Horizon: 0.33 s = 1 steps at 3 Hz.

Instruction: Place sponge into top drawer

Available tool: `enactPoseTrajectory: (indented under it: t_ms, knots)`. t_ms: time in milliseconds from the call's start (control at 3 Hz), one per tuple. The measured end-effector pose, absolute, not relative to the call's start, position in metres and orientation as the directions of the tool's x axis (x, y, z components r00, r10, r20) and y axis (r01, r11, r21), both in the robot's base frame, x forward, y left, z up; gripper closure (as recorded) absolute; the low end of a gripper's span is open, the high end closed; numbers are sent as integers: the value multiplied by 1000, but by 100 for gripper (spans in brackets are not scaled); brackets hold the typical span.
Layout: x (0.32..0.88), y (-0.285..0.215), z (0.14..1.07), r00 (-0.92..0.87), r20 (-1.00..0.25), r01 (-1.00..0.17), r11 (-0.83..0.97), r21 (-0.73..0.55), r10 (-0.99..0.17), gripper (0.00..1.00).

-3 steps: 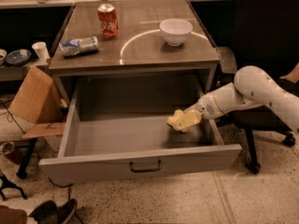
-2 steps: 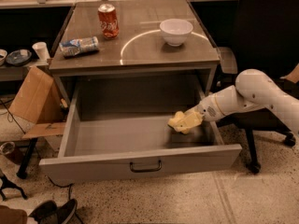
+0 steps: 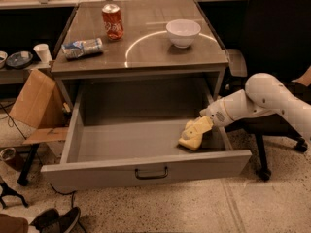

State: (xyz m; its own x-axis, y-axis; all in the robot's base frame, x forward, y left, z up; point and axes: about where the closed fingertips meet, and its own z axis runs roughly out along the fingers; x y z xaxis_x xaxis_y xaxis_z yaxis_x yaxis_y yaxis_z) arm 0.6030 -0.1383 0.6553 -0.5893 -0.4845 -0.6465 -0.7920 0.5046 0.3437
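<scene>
one claw (image 3: 206, 125) in drawer (image 3: 102, 168), foam sponge (image 3: 190, 140)

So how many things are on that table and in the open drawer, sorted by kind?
Red soda can on the table: 1
Blue and white container lying on the table: 1
White bowl on the table: 1
Sponge in the top drawer: 1
Total: 4
The gripper is at the sponge, at the drawer's right end.

Tool (image 3: 202, 128) (right end of top drawer (image 3: 97, 170)) indistinct against the sponge (image 3: 189, 140); arm (image 3: 272, 95) beyond the right edge.
</scene>
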Motion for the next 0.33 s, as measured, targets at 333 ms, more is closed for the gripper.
enactPoseTrajectory:
  t_ms: [333]
  knots:
    - [603, -138, 655, -589, -647, -792, 505, 344, -485, 0]
